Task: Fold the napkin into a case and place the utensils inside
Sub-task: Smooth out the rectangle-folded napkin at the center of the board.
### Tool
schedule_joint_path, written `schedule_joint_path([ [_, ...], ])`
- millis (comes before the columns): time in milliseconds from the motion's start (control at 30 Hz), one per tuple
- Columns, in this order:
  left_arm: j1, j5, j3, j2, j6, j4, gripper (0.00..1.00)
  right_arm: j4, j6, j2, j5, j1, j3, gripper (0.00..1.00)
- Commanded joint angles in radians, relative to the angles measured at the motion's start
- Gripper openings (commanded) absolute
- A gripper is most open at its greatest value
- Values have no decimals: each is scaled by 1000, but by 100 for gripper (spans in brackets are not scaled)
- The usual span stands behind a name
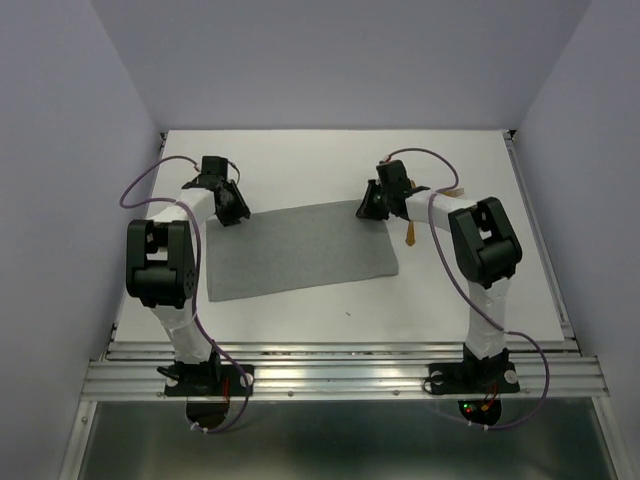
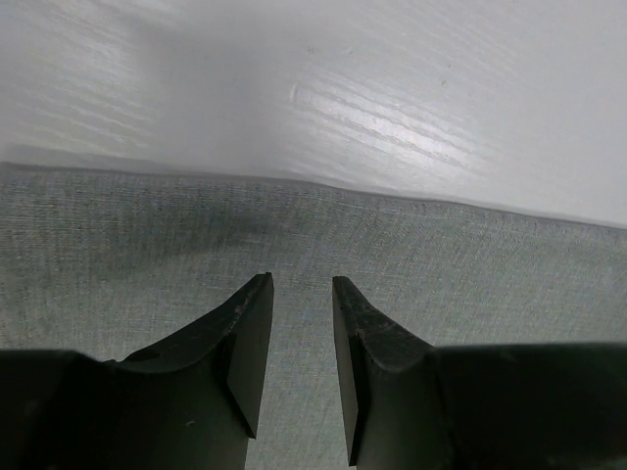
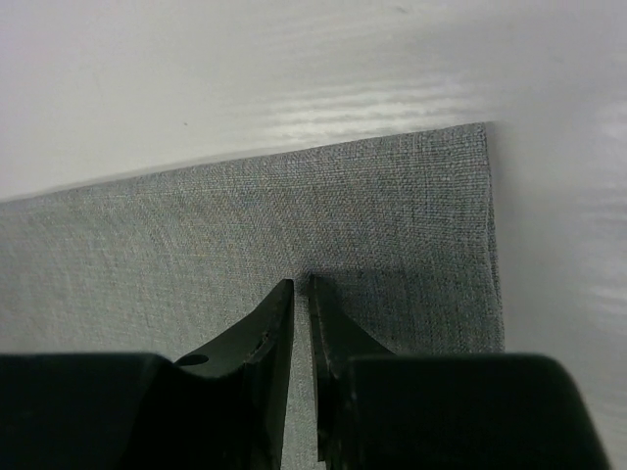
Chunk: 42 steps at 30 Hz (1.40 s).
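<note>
The napkin point(image 1: 300, 250), plain grey cloth, lies flat as a wide oblong in the middle of the white tabletop point(image 1: 330, 160), its long sides running left to right and slightly skewed. It is not yet a narrow case, so by my reading the folding step is in hand.

Two black and white arms reach in from the near edge, one to each far corner of the cloth. The left gripper point(image 1: 232, 212) is over the far left corner, its fingers apart with cloth showing flat through the gap. The right gripper point(image 1: 368, 208) is at the far right corner, its fingers drawn almost together with only a slit between them. Whether any cloth is nipped there I cannot tell.

The utensils point(image 1: 410, 234), thin and golden, lie on the tabletop just past the napkin's right edge, partly hidden by the right arm.

The next move likely calls for both grippers to pinch the far edge and carry it evenly towards the near edge.
</note>
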Motion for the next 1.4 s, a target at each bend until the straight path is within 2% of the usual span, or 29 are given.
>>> schedule_joint_path([
  [0,23,-9,-4,-21,8,19,43,-37,-2,-45,85,5,-122,18],
  [600,137,-75,59,45,8,2,43,-26,-30,-69,102,5,-170,18],
  [800,140,-71,111,130,17,2,43,-20,-27,-66,94,5,-179,18],
  [1000,141,-96,114,151,9,0,43,-18,-27,-88,94,5,-187,18],
  [1167,134,-116,127,67,8,-15,43,-20,-25,-121,96,5,-196,18],
  [1300,105,-186,92,-52,17,-53,50,-18,-30,-154,65,5,-205,19],
  [1367,106,-238,72,-103,-3,-122,57,-14,-34,-169,54,5,-216,20],
])
